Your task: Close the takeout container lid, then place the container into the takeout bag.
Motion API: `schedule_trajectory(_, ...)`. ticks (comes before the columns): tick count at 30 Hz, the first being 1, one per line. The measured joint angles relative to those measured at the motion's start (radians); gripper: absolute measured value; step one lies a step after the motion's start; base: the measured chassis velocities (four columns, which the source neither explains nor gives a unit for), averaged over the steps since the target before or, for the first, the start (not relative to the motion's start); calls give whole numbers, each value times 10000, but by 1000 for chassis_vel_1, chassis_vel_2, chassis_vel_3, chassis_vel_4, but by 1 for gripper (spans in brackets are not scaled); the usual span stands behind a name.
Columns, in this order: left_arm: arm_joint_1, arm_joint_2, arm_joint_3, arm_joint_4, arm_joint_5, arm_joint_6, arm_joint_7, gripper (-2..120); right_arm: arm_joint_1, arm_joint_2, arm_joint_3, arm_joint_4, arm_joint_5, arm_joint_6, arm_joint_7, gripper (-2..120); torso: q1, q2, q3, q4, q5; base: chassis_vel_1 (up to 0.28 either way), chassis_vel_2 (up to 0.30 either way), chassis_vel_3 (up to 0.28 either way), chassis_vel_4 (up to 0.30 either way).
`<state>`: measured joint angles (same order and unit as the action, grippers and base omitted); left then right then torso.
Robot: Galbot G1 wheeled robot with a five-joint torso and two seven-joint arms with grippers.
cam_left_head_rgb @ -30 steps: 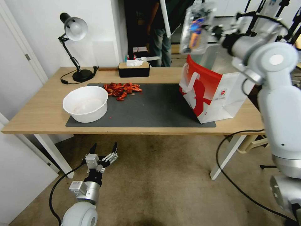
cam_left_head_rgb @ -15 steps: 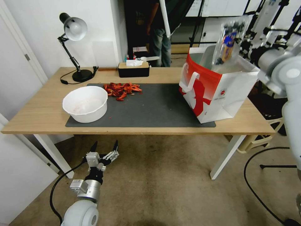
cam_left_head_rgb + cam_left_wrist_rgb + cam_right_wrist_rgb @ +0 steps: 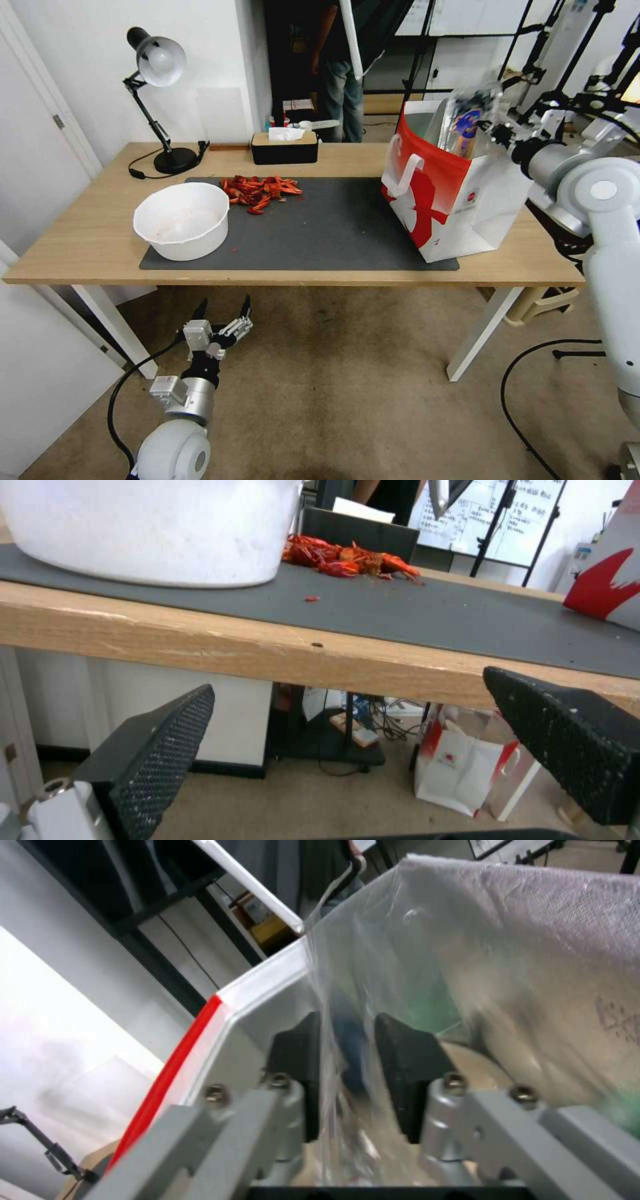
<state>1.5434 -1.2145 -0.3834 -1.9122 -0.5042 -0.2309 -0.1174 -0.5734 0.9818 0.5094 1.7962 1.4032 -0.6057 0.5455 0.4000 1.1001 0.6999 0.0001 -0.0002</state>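
The left gripper (image 3: 221,315) hangs low in front of the tabletop (image 3: 80,247), fingers spread wide. Farther back, the right gripper (image 3: 347,1060) is letting go of the takeout container (image 3: 467,127) at the open top of the takeout bag (image 3: 453,200).

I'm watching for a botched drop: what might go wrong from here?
The right end effector is letting go of the takeout container, so it may slip or tilt. It hangs at the takeout bag mouth, so it could catch the rim and tip the bag.
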Motion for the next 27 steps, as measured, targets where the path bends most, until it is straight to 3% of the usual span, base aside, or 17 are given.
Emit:
schedule_trajectory(2, -11, -19, 32, 17, 0, 31, 0, 100, -75, 9, 6, 52, 16, -56, 124, 34, 0, 0, 1, -2, 0, 0, 0, 0, 0)
schedule_trajectory(7, -3, -54, 63, 19, -7, 65, 0, 100, -118, -48, 47, 86, 16, -93, 194, 50, 0, 0, 1, 0, 2, 0, 0, 0, 0)
schedule_trajectory(12, 1, -69, 74, -94, -15, 105, 0, 100, -203, -235, 90, 282, -167, 154, -326, 71, 0, 0, 1, -1, 2, 0, 0, 0, 0)
schedule_trajectory(17, 22, -90, 63, -158, -24, 104, 23, 100, -206, -360, 26, 531, -510, 415, -858, 84, -1, 0, 1, -2, 1, 0, 0, 0, 0)
schedule_trajectory(20, 63, -116, 41, -207, -39, 79, 58, 100, -220, -443, -138, 858, -835, 767, -1650, 97, 0, -1, 1, -2, 1, 0, 0, 0, 0)
schedule_trajectory(22, 68, -120, 38, -212, -43, 73, 66, 100, -233, -449, -179, 930, -910, 847, -1843, 98, 0, 0, 0, -1, 1, 0, 0, 0, 0)
schedule_trajectory(24, 93, -150, 8, -228, -93, 31, 93, 100, -401, -430, -447, 1333, -1530, 1294, -3005, 100, 0, 0, 0, 1, -1, 0, 0, 0, 0)
schedule_trajectory(27, 98, -178, -26, -249, -117, -7, 113, 100, -675, -378, -660, 1723, -2232, 1670, -3815, 100, 0, 0, 0, 1, 0, 0, 0, 0, 0)
